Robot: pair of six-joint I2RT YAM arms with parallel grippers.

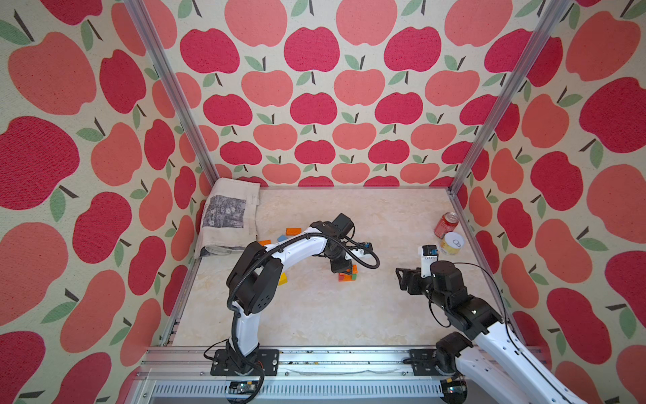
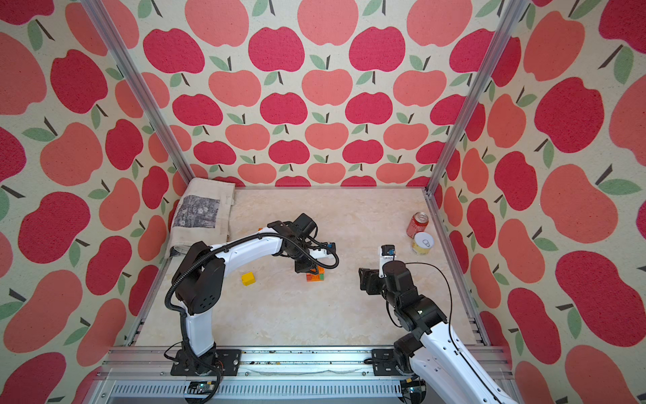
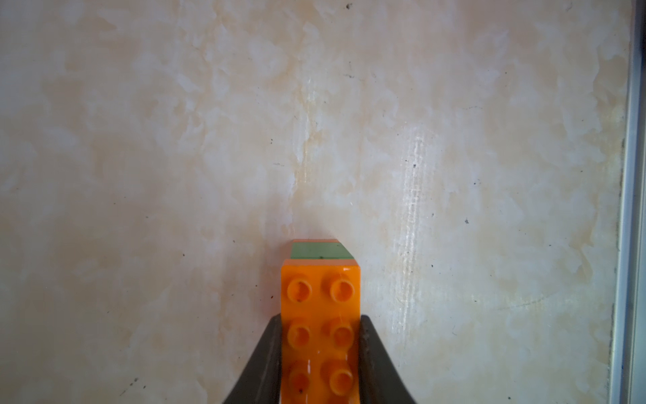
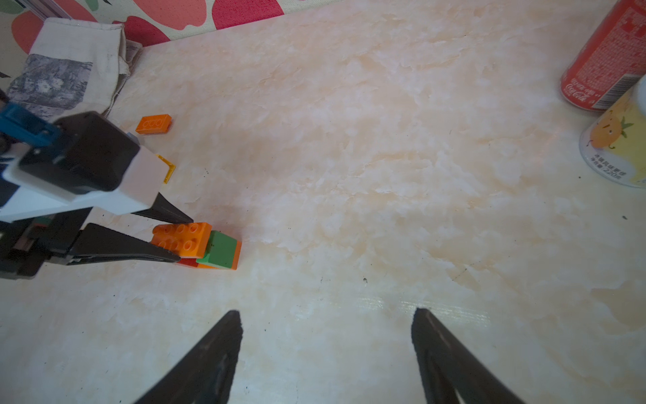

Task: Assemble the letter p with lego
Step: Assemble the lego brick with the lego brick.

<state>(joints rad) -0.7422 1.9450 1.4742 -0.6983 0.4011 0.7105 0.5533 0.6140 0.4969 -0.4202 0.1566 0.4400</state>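
A small joined lego stack (image 1: 349, 275) stands mid-table, seen in both top views. Its top is an orange studded brick (image 3: 320, 297) over a green brick (image 4: 221, 249), with orange and red layers below. My left gripper (image 3: 320, 320) is shut on the sides of that top orange brick (image 4: 181, 238). My right gripper (image 4: 327, 314) hovers open and empty to the stack's right (image 1: 402, 276). Loose lego lies on the left: two orange bricks (image 1: 293, 231), a light blue one (image 1: 281, 238) and a yellow one (image 2: 248, 278).
A red soda can (image 1: 446, 224) and a yellow tin (image 1: 452, 243) stand by the right rail. A folded cloth (image 1: 229, 217) fills the back left corner. Apple-patterned walls close in three sides, and an aluminium rail (image 1: 314, 353) runs along the front.
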